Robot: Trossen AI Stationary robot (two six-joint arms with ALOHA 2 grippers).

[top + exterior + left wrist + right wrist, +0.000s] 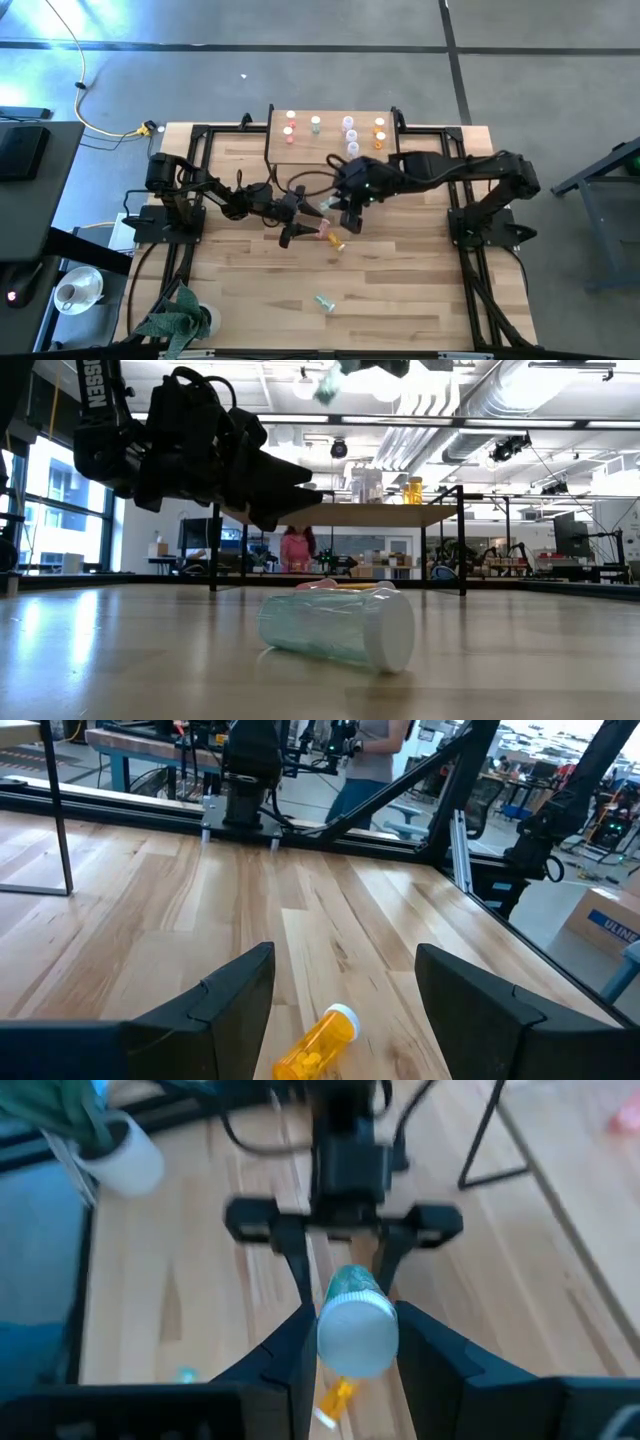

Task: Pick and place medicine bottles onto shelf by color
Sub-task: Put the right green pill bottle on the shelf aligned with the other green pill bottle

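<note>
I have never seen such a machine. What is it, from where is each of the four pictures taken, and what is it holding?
It is a robot with two dark arms at a wooden table. Each arm ends in a two-finger gripper.

One picture looks straight down from above. One looks level across the tabletop. The other two come from cameras on each arm's wrist.

The right gripper is shut on a pale green bottle with a white cap, held above the table. The left gripper is open and holds nothing; an orange bottle lies on the table in front of it.

Another green bottle lies on its side nearer the table's front. On the small shelf at the back, several bottles already stand.
</note>
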